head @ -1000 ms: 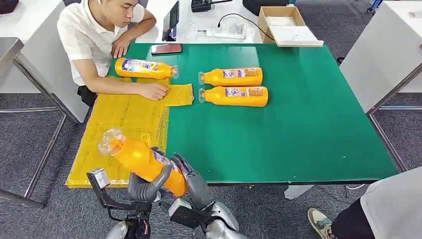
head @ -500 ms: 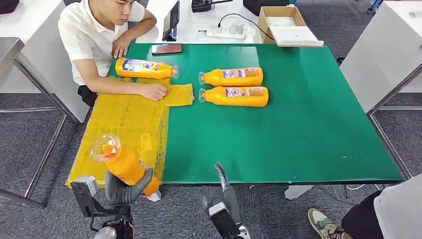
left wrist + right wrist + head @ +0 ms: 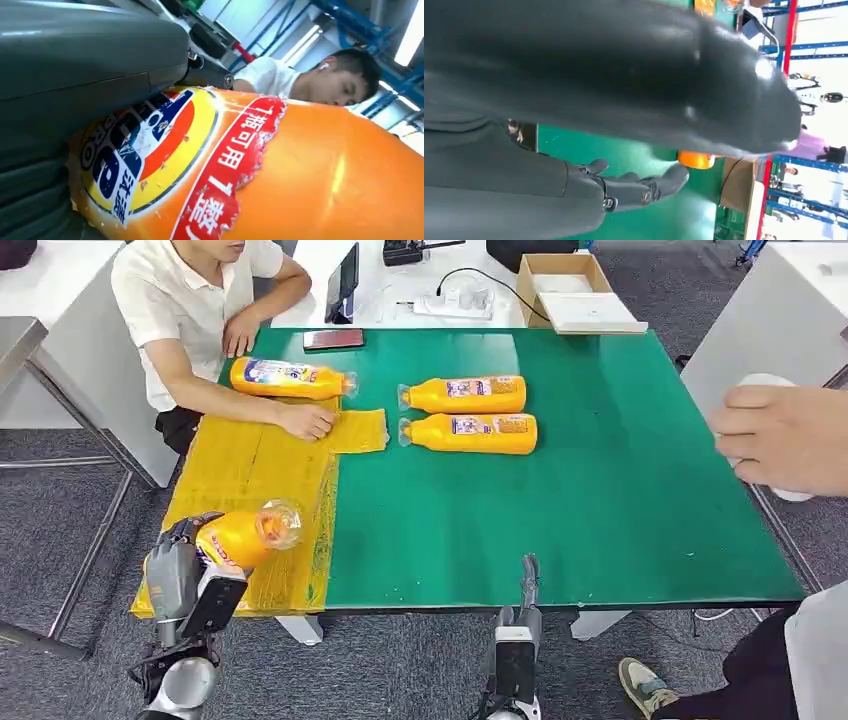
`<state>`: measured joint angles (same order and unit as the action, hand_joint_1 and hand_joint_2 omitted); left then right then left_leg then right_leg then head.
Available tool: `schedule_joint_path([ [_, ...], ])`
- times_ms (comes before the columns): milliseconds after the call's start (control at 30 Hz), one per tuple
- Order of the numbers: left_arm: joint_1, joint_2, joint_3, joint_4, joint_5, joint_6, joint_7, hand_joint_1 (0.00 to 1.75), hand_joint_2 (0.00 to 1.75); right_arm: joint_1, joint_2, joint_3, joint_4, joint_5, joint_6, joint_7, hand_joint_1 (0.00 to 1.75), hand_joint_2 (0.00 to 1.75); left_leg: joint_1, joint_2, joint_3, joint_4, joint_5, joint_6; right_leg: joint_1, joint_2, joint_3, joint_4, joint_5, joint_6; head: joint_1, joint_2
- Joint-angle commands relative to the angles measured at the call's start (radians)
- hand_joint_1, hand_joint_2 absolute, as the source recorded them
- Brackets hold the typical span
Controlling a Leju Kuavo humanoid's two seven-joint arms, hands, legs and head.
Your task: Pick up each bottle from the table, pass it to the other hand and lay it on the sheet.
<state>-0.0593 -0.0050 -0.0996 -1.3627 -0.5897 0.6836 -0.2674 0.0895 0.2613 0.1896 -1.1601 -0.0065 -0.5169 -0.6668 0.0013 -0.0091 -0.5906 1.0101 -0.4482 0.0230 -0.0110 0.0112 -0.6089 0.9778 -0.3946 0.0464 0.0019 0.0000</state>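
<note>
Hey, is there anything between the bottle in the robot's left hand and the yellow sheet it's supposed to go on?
Nothing visible. The left hand holds the bottle over the near end of the yellow sheet, which is bare there. The person's hand and another bottle are at the far end.

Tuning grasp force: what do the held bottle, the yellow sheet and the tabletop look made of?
Orange bottle in the left hand: orange bottle looks like glossy plastic with a clear cap, highlights and a wrinkled, peeling printed film label. Yellow sheet: thin plastic film or bag, probably; creased and shiny. Green tabletop: somewhat glossy, uniform, possibly a mat or laminate.
</note>
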Motion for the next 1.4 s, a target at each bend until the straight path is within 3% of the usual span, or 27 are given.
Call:
schedule_joint_path([
  [33,-0.209,0.003,-0.036,0.412,-0.278,-0.05,0.115,1.75,1.75,-0.005,0.002,0.039,-0.005,0.005,0.007,-0.031,0.0,0.0,0.0,-0.003,0.005,-0.002,-0.001,-0.001,0.001,-0.005,0.006,-0.001,-0.003,-0.002,0.0,0.0],
  [167,-0.385,-0.014,-0.059,0.698,-0.337,-0.055,0.14,1.75,1.75,-0.026,-0.016,0.089,0.013,0.008,0.013,-0.031,0.0,0.0,0.0,-0.008,0.003,-0.002,0.001,-0.001,0.001,-0.009,0.006,-0.001,-0.002,-0.002,0.0,0.0],
  [400,-0.384,-0.012,-0.058,0.706,-0.33,-0.049,0.131,1.75,1.75,-0.027,-0.018,0.088,0.016,0.004,0.013,-0.031,0.0,0.0,0.0,-0.001,0.003,-0.001,0.0,-0.001,0.0,-0.002,0.004,-0.001,0.0,-0.002,0.0,0.0],
  [567,-0.539,0.004,-0.11,0.981,-0.488,-0.081,0.278,1.75,1.75,-0.081,-0.017,0.129,0.099,0.006,0.04,-0.031,0.0,0.0,0.001,-0.002,0.003,-0.001,0.0,-0.001,0.001,-0.003,0.004,-0.001,0.0,-0.002,0.0,0.0],
  [767,-0.574,0.009,-0.066,1.048,-0.451,-0.204,0.279,1.75,1.75,-0.092,-0.01,0.123,0.118,-0.017,0.027,-0.031,0.0,0.0,0.0,0.001,0.003,-0.001,0.001,-0.002,0.001,0.0,0.003,0.0,0.002,-0.003,0.0,0.0],
  [800,-0.572,0.009,-0.06,1.044,-0.442,-0.218,0.261,1.5,1.75,-0.092,-0.009,0.119,0.13,-0.021,0.021,-0.031,0.0,0.0,0.0,0.002,0.005,-0.002,0.001,-0.003,0.0,0.001,0.004,0.0,0.002,-0.004,0.0,0.0],
  [833,-0.569,0.006,-0.046,1.036,-0.423,-0.235,0.244,0.47,1.75,-0.09,-0.011,0.118,0.135,-0.022,0.02,-0.031,0.0,0.0,0.001,0.001,0.006,-0.002,0.001,-0.003,0.001,0.0,0.006,0.0,0.002,-0.004,0.0,0.0],
  [867,-0.564,0.002,-0.032,1.022,-0.395,-0.286,0.204,0.05,1.75,-0.088,-0.012,0.118,0.141,-0.023,0.025,-0.031,0.0,0.0,0.0,0.001,0.007,-0.002,0.001,-0.002,0.001,0.001,0.007,0.0,0.002,-0.004,0.0,0.0],
  [933,-0.566,0.013,-0.096,1.01,-0.467,-0.301,0.228,0.0,1.75,-0.082,-0.01,0.109,0.134,-0.03,0.031,-0.031,0.0,0.0,0.0,0.001,0.009,-0.002,0.001,-0.003,0.001,0.001,0.009,0.0,0.002,-0.004,0.0,0.0],
  [1067,-0.566,0.005,-0.075,0.948,-0.394,-0.462,0.195,0.0,1.75,-0.085,-0.009,0.083,0.129,-0.017,0.028,-0.031,0.0,0.0,0.0,0.0,0.009,-0.002,0.003,-0.004,0.0,0.0,0.008,0.001,0.002,-0.004,0.0,0.0],
  [1200,-0.529,0.01,-0.108,0.868,-0.37,-0.509,0.141,0.0,1.75,-0.086,-0.005,0.065,0.119,-0.002,0.025,-0.031,0.0,0.0,0.0,0.0,0.011,-0.002,0.003,-0.005,0.0,0.001,0.01,0.001,0.002,-0.004,0.0,0.0],
  [1333,-0.424,0.024,-0.126,0.607,-0.182,-0.589,0.049,0.0,1.75,-0.073,-0.004,0.044,0.123,0.005,0.024,-0.031,0.0,0.0,0.0,0.001,0.013,-0.003,0.003,-0.005,0.0,0.001,0.012,0.0,0.002,-0.004,0.0,0.0],
  [1400,-0.376,0.035,-0.153,0.475,-0.141,-0.56,0.032,0.0,1.75,-0.069,-0.004,0.039,0.124,0.007,0.024,-0.031,0.0,0.0,0.0,-0.002,0.012,-0.002,0.003,-0.005,0.0,0.0,0.012,0.0,0.001,-0.004,0.0,0.0],
])
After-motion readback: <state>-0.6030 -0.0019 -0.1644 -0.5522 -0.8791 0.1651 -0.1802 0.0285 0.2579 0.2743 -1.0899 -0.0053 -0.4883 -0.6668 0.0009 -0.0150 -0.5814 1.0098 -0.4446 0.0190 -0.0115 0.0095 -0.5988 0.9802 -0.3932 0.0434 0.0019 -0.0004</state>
